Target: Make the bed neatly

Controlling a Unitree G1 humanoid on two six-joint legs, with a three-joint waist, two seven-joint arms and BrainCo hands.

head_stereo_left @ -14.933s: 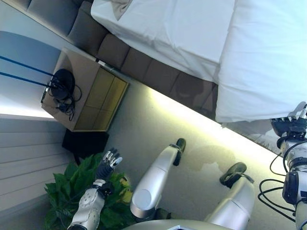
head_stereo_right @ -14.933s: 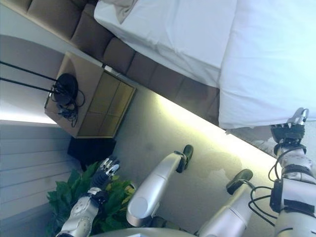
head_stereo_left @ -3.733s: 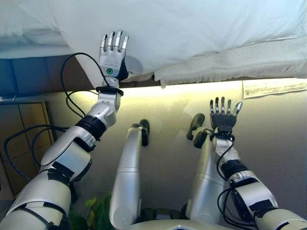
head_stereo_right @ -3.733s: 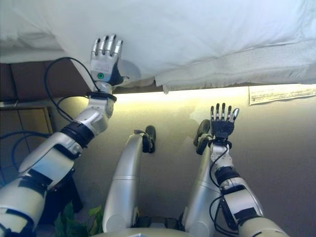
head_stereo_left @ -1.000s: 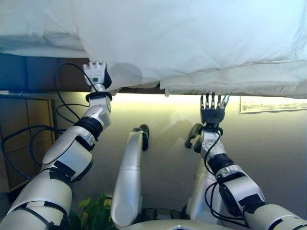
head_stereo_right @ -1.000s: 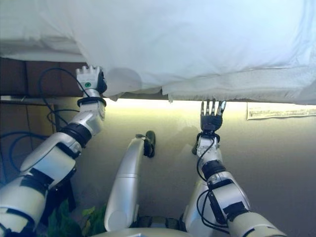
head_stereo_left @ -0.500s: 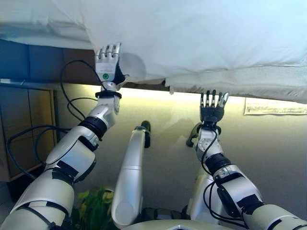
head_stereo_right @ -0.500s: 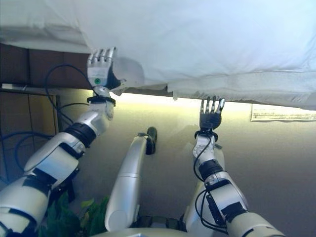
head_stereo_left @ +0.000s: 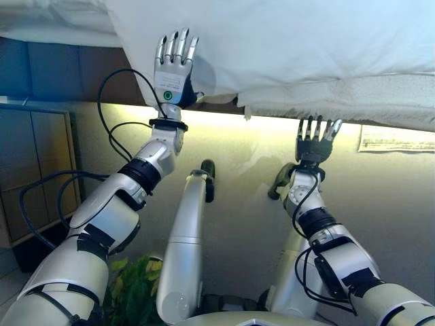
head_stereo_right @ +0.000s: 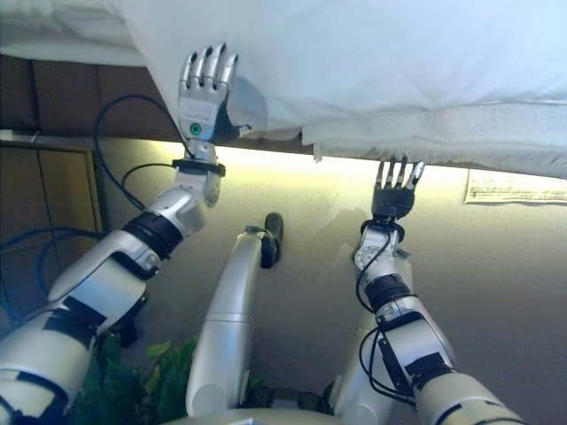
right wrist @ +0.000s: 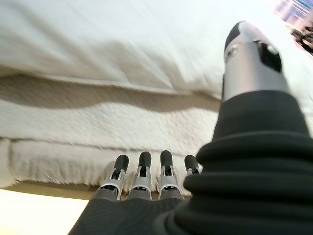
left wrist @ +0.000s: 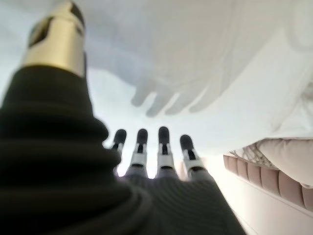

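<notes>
Both hands are reaching w/ straight fingers, holding nothing: left hand (head_stereo_left: 171, 68) hovering just off the hanging duvet (head_stereo_left: 292, 41), right hand (head_stereo_left: 314, 141) hovering just below the mattress edge (head_stereo_left: 340, 102). Best approach, I'd judge: pinching the hem w/ both hands, then pulling evenly so it's hanging level.

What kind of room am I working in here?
Most likely a bedroom, perhaps a hotel room: a bed with a white duvet hanging over its side, a padded brown bed base, and a wooden bedside cabinet. Both hands, left and right, are open at the bed's edge.
</notes>
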